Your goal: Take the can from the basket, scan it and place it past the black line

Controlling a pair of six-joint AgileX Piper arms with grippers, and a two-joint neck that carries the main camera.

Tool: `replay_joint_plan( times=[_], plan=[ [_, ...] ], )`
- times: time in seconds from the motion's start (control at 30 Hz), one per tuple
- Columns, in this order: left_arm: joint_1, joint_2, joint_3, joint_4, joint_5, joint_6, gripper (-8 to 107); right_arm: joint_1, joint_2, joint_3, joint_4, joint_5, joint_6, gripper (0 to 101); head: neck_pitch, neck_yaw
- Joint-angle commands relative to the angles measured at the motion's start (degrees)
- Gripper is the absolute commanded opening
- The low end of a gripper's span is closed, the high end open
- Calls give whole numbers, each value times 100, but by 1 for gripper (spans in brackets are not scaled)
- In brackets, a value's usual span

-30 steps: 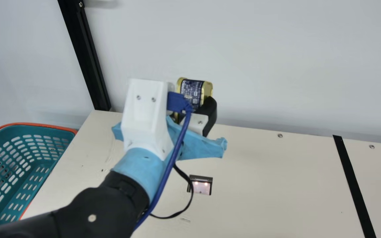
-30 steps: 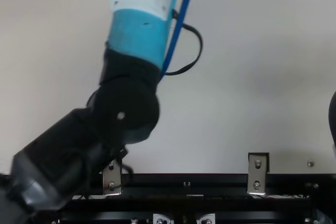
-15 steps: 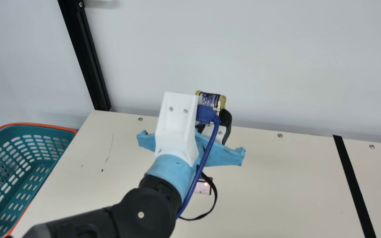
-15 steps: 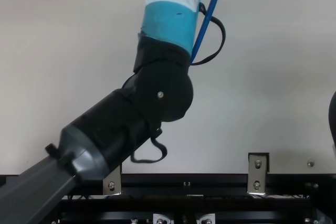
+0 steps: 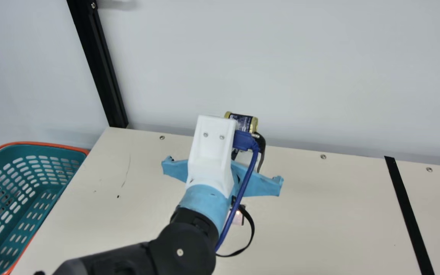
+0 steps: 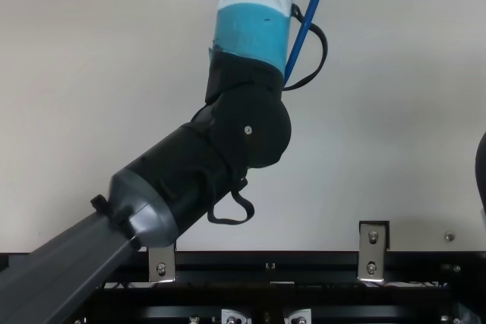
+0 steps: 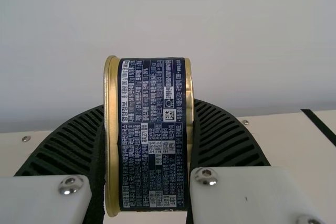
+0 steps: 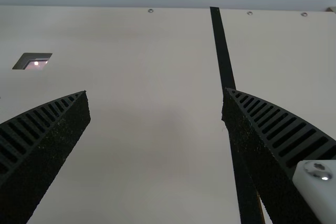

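In the main view my left gripper [image 5: 260, 143] is beyond its white wrist housing, over the far part of the table, with the gold and navy can [image 5: 244, 122] in it. The left wrist view has the can [image 7: 153, 135] squeezed between both ribbed fingers of my left gripper [image 7: 148, 145], its printed side facing the camera. Partly behind the arm's cable lies the lit scanner [image 5: 238, 217]. My right gripper [image 8: 156, 95] stands open with nothing between its fingers; the black line [image 8: 222, 51] passes by one finger, and the scanner [image 8: 34, 62] is farther off.
A teal basket [image 5: 57, 152] with an orange rim stands at the table's left edge. The black line [image 5: 407, 210] crosses the table at the right. A pale wall rises behind the table, with a black post [image 5: 101, 68] at the far left corner.
My left arm has moved to the right with the can held, and the can has come lower in the main view. The last half second brought only a small shift.
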Motion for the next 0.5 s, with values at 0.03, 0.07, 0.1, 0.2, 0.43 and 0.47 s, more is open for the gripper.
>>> replay_joint_plan(
  times=[0.03,0.07,0.1,0.2,0.43,0.47],
  plan=[
    [0,8,45,-54,41,1,10,0,0,0,0,0,0,101,-183,-47],
    [7,8,63,-67,47,1,10,0,0,0,0,0,0,101,-183,-47],
    [10,9,81,-82,56,1,10,0,0,0,0,0,0,101,-183,-47],
    [24,8,127,-122,76,1,10,0,0,0,0,0,0,101,-183,-47],
    [67,9,238,-218,95,1,10,0,0,0,0,0,0,101,-183,-47],
    [71,14,259,-240,94,1,10,0,0,0,0,0,0,101,-183,-47]
  ],
)
